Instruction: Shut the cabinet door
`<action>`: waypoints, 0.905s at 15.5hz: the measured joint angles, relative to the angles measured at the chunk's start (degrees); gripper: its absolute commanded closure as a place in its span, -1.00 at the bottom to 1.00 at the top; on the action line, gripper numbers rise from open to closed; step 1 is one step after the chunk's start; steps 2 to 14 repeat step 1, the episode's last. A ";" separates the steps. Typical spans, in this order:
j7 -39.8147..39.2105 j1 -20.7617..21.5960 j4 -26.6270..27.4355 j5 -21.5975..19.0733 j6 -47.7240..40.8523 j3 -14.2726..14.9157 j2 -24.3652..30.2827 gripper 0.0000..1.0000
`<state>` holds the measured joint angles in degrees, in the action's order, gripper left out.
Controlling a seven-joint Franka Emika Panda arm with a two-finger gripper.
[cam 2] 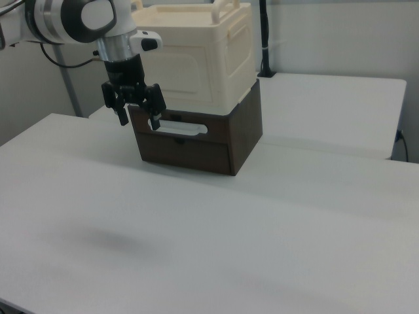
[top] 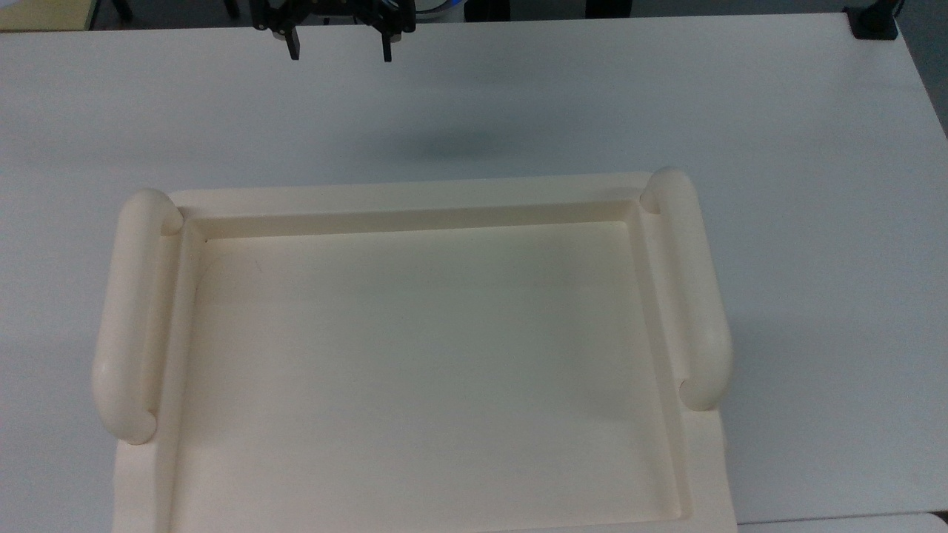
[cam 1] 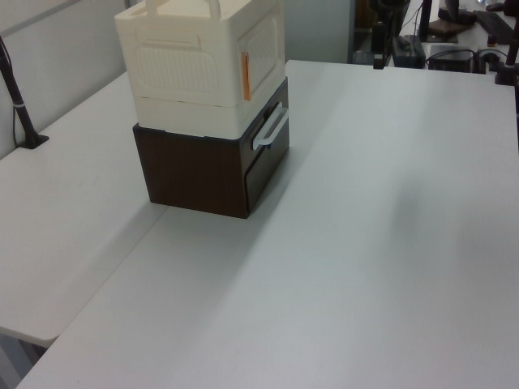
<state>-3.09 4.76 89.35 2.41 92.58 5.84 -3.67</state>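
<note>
The cream cabinet (cam 1: 195, 73) stands on a dark brown drawer box (cam 1: 195, 174). From above I see its recessed top (top: 407, 196) and two tubular handles (top: 129, 311) (top: 692, 296). The cabinet door (cam 1: 263, 53) carries an orange strip (cam 1: 246, 75) and lies flush with the front; in the right view the cabinet door (cam 2: 180, 72) looks shut. My gripper (top: 341, 53) hangs open and empty over the table, well clear of the cabinet front, near the top view's top edge. In the right view the gripper (cam 2: 139, 119) overlaps the brown box's left corner.
The brown box has a drawer with a white bar handle (cam 2: 180, 127), and its drawer front (cam 1: 268, 146) stands slightly out. The white table (top: 815, 222) stretches wide in front of the cabinet. A black post (cam 1: 20, 113) is clamped at the left view's left.
</note>
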 measured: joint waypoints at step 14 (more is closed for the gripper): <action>0.98 0.04 0.00 0.00 0.00 0.00 0.01 -1.00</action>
